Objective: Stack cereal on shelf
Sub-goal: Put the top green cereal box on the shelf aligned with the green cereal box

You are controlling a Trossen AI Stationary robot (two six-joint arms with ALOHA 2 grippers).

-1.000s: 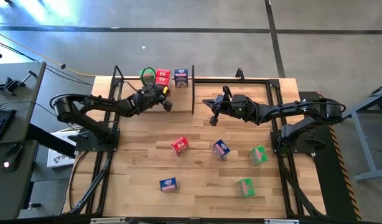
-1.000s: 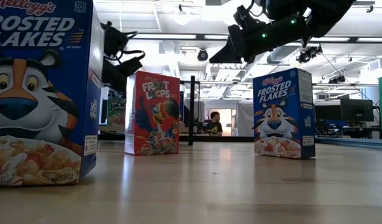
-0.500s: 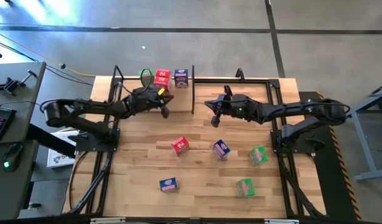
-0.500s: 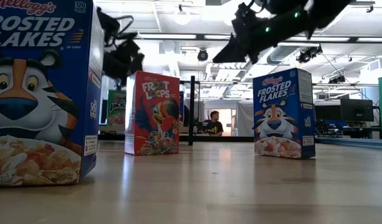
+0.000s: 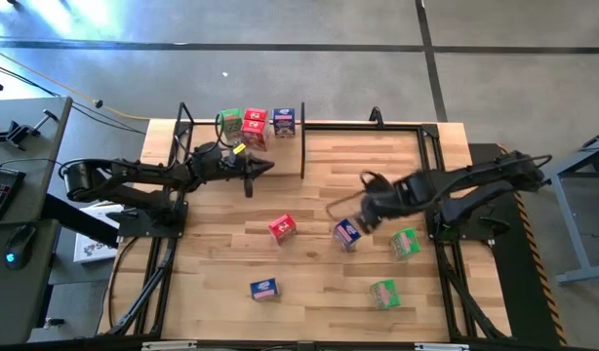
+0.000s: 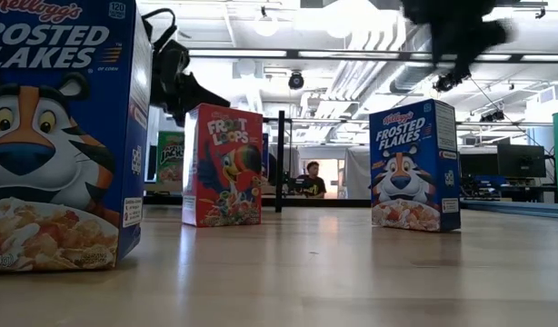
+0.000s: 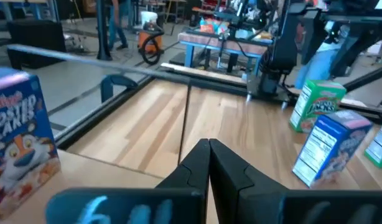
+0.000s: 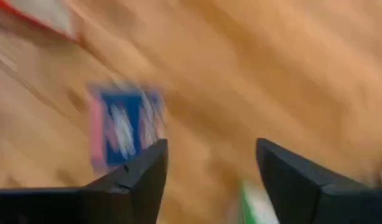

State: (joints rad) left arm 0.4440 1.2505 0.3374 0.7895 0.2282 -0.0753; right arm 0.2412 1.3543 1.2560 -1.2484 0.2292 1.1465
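Note:
Four cereal boxes, one green (image 5: 229,122), two red (image 5: 254,125) and one blue (image 5: 285,121), stand upright on the shelf (image 5: 280,153) at the far left, left of the black divider (image 5: 302,148). My left gripper (image 5: 256,172) hangs shut just in front of them, holding nothing; its wrist view shows the closed fingers (image 7: 208,163). Several boxes stand on the tabletop: red (image 5: 282,228), blue (image 5: 347,234), green (image 5: 405,243), blue (image 5: 264,289), green (image 5: 383,293). My right gripper (image 5: 375,210) is open above the middle blue box (image 8: 122,127), touching nothing.
Black frame posts (image 5: 182,112) and rails (image 5: 431,146) border the table. In the low view a blue box (image 6: 61,136) fills the left, and a red one (image 6: 223,166) and a blue one (image 6: 413,166) stand farther off. A person (image 6: 311,177) sits far behind.
My right gripper has swung quickly from beside the divider toward the table's near edge and down, ending over the middle blue box. My left gripper has drawn back a little from the shelf boxes toward the near edge, still shut. No box has moved.

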